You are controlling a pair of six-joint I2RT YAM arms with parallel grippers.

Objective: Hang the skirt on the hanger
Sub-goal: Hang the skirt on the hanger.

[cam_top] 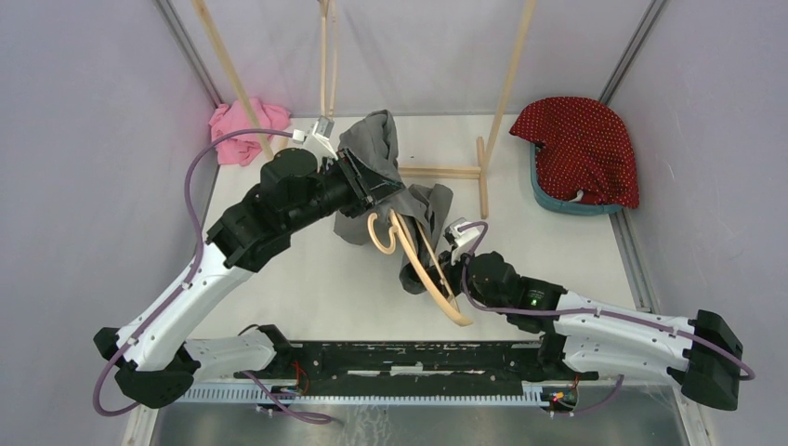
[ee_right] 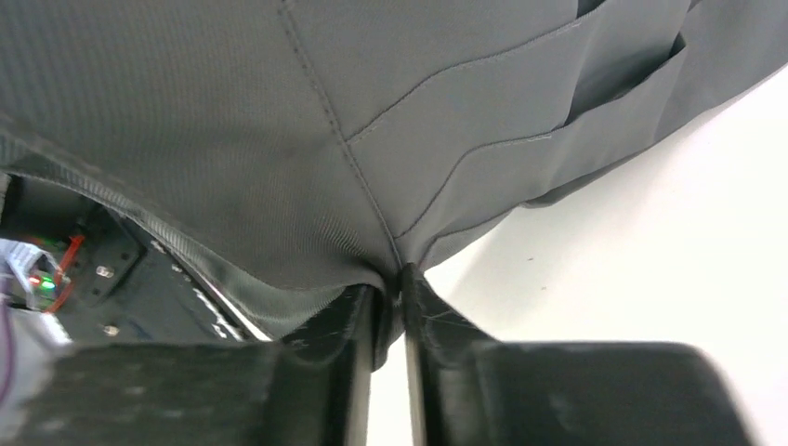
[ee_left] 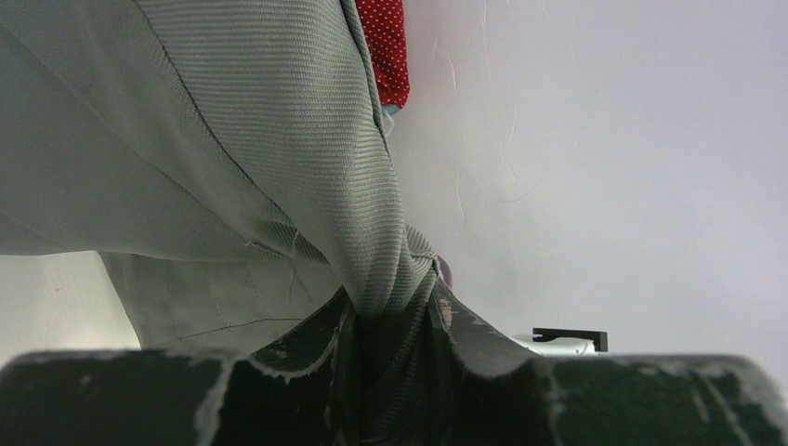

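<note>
Left claw (ee_left: 390, 321) pinches bunched, finely ribbed grey skirt (ee_left: 232, 139).

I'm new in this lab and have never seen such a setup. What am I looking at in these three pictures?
Two robot arms are bolted at the near edge of a white table. The wide picture looks down from above and behind them. The other two pictures come from a small camera on each wrist. The left gripper is shut on a bunched fold of the grey skirt. The right gripper pinches another edge of it. A wooden hanger rests against the skirt between them. Farther back are a pink cloth, a wooden rack and a red dotted cloth draped over a teal basket.
</note>
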